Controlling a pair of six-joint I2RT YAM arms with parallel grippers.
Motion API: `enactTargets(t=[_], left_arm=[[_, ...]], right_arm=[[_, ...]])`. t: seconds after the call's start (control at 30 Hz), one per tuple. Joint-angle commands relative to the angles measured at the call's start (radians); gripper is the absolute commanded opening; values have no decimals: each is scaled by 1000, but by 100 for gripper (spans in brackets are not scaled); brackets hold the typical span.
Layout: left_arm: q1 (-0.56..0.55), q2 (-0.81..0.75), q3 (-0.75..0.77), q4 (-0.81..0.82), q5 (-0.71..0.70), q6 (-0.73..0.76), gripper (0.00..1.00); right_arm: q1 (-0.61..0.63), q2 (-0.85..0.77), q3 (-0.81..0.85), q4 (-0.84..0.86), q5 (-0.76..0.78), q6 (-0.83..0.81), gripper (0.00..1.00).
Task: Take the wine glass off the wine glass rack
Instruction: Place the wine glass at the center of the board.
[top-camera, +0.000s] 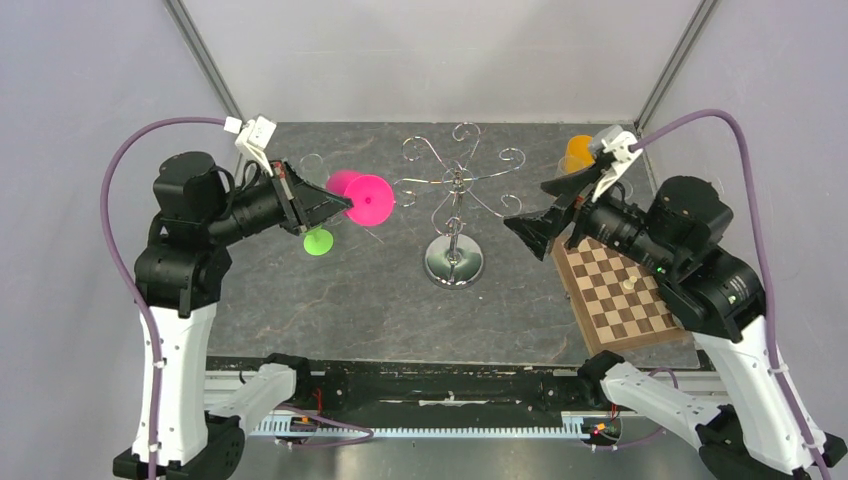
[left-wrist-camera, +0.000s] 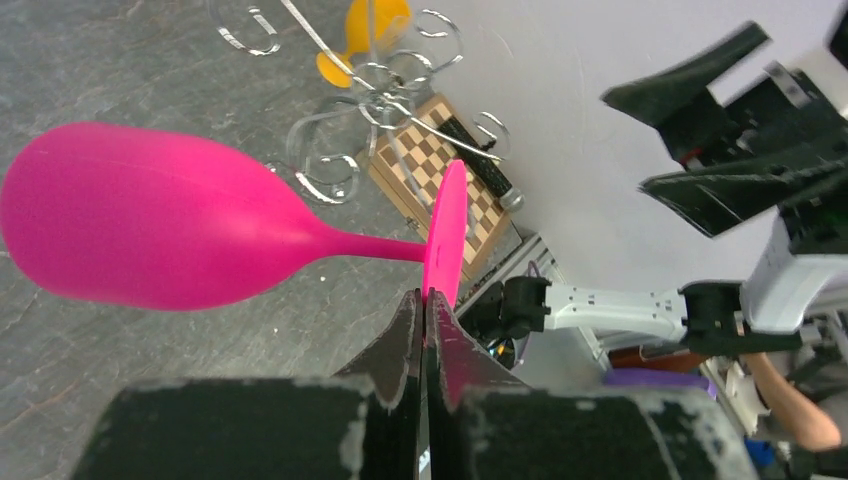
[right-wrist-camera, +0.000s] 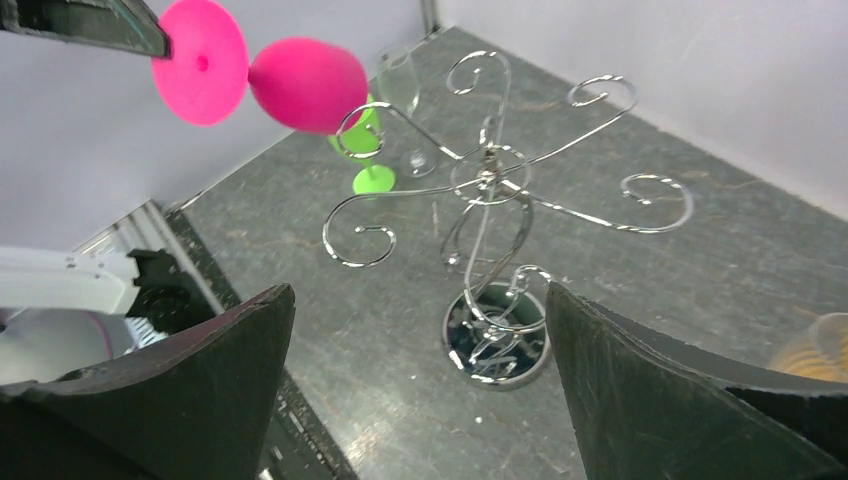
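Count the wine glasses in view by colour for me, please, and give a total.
Pink wine glass: 1
Green wine glass: 1
Orange wine glass: 1
Clear wine glass: 2
Total: 5

The wine glass rack (top-camera: 455, 258) stands mid-surface (top-camera: 330, 300). The wine glass (top-camera: 368, 199) hangs sideways to its left, apart from it, near a second glass (top-camera: 318, 242). A chessboard (top-camera: 618, 298) lies right of the rack, a third glass (top-camera: 578, 150) behind it.
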Motion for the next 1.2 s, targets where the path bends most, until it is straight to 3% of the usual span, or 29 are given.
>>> enactTargets(t=[0.0,0.23,0.43,0.77,1.17], left_arm=[[-76,9,111,-49,-22,114,2],[-308,79,244,-143,-263,200,2],[-422,125,311,-154,-360,244,2],[-768,201,318,-156,-698,372,2],[-1043,268,356,-159,-1044,484,2]], right_arm=[[0,40,38,-14,-139,47,98],[0,63,50,36,-217,98,98],[-1,73,32,85,-251,142,98],[-1,103,33,128,-217,185,98],[-1,178,94,168,-266,213,98]])
